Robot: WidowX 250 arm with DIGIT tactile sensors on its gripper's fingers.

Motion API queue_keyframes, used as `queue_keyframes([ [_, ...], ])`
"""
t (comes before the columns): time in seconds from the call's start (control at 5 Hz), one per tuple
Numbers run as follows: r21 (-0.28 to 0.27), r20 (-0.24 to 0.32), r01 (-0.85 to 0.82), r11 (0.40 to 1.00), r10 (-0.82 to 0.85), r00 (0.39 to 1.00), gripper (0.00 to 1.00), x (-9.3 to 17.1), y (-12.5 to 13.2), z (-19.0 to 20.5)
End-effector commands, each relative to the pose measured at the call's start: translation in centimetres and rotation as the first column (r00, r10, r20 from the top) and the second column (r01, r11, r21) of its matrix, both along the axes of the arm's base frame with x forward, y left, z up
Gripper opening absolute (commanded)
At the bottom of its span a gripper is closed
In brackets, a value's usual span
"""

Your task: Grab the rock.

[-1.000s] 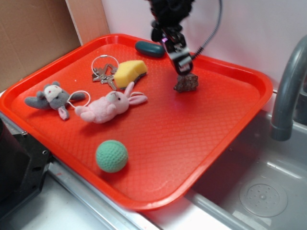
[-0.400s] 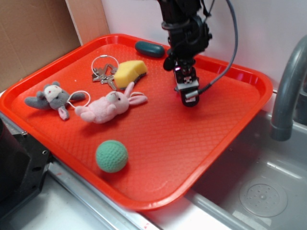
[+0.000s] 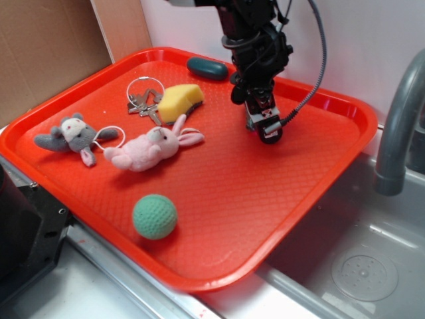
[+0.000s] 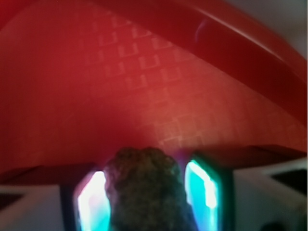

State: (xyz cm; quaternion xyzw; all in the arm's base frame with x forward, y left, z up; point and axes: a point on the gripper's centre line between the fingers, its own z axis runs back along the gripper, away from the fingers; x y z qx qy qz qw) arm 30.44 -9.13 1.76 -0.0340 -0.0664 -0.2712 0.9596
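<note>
Red tray (image 3: 319, 166): rock (image 4: 147, 192) between fingers (image 4: 199, 185)

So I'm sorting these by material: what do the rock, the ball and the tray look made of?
Rock: apparently real stone, rough, lumpy, matte brown-grey.
Green ball: looks crocheted or knitted yarn, with a fine stitch texture.
Tray: probably moulded plastic, red with an embossed grid pattern and a glossy rim.

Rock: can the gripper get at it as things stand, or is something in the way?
Probably yes. In the wrist view the rock sits between the two fingers of the gripper, nothing blocking it. Whether the fingers press it, I cannot tell.
</note>
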Motion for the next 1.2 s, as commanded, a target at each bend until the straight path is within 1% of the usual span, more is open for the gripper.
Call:
queue_keyframes([
  [0.0, -0.010, 0.136, -0.218, 0.976, 0.217, 0.967, 0.00, -3.1, 2.9, 8.4],
  [0.2, -0.062, 0.166, -0.450, 0.891, 0.454, 0.876, 0.00, -7.6, 7.6, 13.3],
  [0.4, -0.024, 0.154, -0.657, 0.753, 0.653, 0.742, 0.00, -10.5, 10.2, 16.9],
  [0.6, -0.142, 0.118, -0.788, 0.599, 0.801, 0.587, 0.00, -11.9, 11.5, 17.6],
  [0.8, -0.073, 0.041, -0.821, 0.567, 0.824, 0.565, 0.00, -11.8, 10.5, 17.3],
  [1.0, 0.002, 0.032, -0.838, 0.546, 0.837, 0.546, 0.00, -11.5, 10.8, 16.0],
])
